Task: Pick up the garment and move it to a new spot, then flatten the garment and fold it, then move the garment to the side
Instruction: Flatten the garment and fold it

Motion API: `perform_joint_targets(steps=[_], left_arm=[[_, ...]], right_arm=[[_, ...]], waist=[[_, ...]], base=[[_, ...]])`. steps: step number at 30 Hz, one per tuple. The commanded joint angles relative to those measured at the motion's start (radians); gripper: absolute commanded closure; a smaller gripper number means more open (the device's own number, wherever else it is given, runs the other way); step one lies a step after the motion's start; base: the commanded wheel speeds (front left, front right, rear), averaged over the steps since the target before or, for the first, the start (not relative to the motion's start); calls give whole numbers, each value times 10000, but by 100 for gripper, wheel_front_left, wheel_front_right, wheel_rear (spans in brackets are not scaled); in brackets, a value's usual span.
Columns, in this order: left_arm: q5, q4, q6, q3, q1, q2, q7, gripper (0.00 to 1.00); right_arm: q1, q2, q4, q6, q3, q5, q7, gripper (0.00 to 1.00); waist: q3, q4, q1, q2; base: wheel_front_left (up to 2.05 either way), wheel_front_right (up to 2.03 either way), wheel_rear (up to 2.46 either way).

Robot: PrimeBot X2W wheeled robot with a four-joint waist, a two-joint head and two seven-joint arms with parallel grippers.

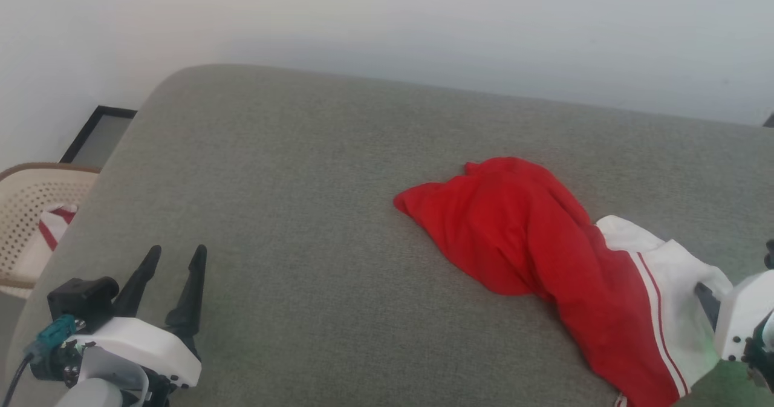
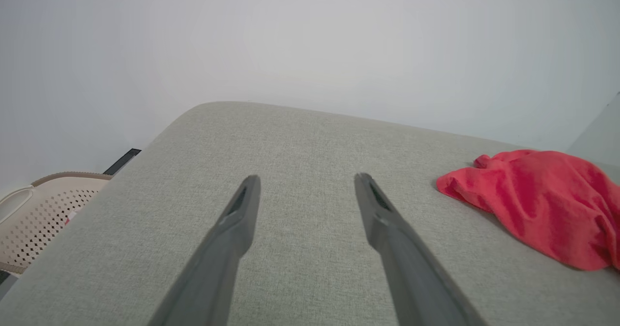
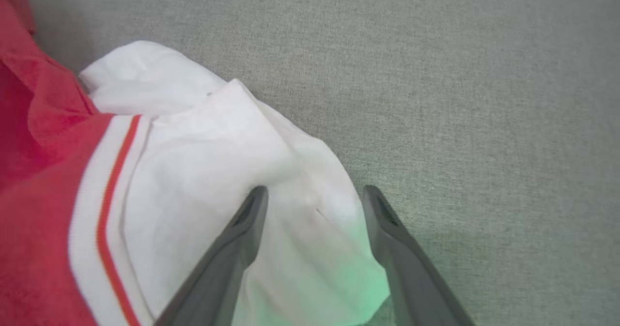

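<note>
The garment (image 1: 514, 225) lies crumpled on the right half of the grey padded surface (image 1: 272, 213), a heap of bright red cloth that runs from the middle toward the near right corner. There it ends in a white sleeve (image 1: 671, 274) edged with thin red-and-white stripe trim (image 1: 650, 292). The right pincer (image 3: 312, 195) is at that sleeve. Its two dark fingers (image 3: 242, 229) stand wide apart, open, with the bunched white cloth (image 3: 203, 161) lying between them, and I see no pinch on it. From where I stand, the right arm's white wrist housing (image 1: 744, 316) comes in low from the right edge, close over the surface, with a green glow on the cloth beside it. The left pincer (image 1: 177, 253) is well apart from the garment, at the near left corner, also open. Its fingers (image 1: 193, 286) point away toward the far edge, well above bare grey fabric. In the left wrist view the red heap (image 2: 542, 200) sits off to the right of those spread fingers (image 2: 242, 214). Beyond the left edge stands a cream perforated basket (image 1: 24, 207) with a bit of red-and-white cloth (image 1: 54, 225) in it. A dark strip runs along the foot of the pale wall (image 1: 387, 26) behind it.
</note>
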Motion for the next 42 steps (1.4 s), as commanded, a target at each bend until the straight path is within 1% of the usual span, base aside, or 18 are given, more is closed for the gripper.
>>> perform_joint_targets(steps=[1, 8, 12, 18, 22, 26, 31, 32, 33, 36, 42], left_arm=[[13, -12, -16, 14, -145, 49, -1, 0], [66, -158, 13, -34, -181, 207, 154, 0], [106, -354, 60, -64, -214, 364, 301, 0], [137, -603, 76, -131, -363, 544, 604, 0], [122, -736, -53, -309, -567, 635, 1001, 0], [58, -710, -312, -627, -1103, 690, 1773, 0], [134, -367, -659, -1113, -2277, 655, 3012, 0], [122, -245, -754, -1220, -2578, 618, 3292, 0], [122, -245, -754, -1220, -2578, 618, 3292, 0], [87, 182, -1018, -1406, -3485, 561, 4014, 0], [-212, 1331, -1497, -1773, -5047, 233, 5519, 0]], right_arm=[[-77, -23, -6, -10, 62, 55, -66, 0], [121, 9, -864, -10, 349, 419, -514, 0], [561, 289, -1975, -10, 97, 188, -1439, 0], [1304, 1013, -3240, -12, -439, -473, -2879, 0], [1779, 1726, -3913, -10, -840, -1064, -3620, 0], [2099, 2382, -4530, -9, -1209, -1585, -3946, 0], [2144, 2887, -5207, -9, -1370, -1982, -4081, 0], [2112, 2929, -5307, -9, -1418, -2034, -4098, 0], [2112, 2929, -5307, -9, -1418, -2034, -4098, 0], [1923, 3085, -5534, -9, -1356, -2027, -4093, 0], [1501, 3265, -5607, -9, -1171, -1884, -4202, 0]], waist=[[-35, -73, 0, -1], [-184, -447, 0, -1], [-280, -768, 0, -1], [-438, -1201, 0, -1], [-539, -1493, 0, -1], [-500, -1843, 0, -1], [-119, -2388, 0, -1], [-14, -2496, 0, -1], [-14, -2496, 0, -1], [385, -2901, 0, -1], [1116, -3615, 0, -1]], base=[[0, 0, 0], [0, 0, 0], [0, 0, 0], [0, 0, 0], [0, 0, 0], [0, 0, 0], [0, 0, 0], [0, 0, 0], [0, 0, 0], [0, 0, 0], [0, 0, 0]])
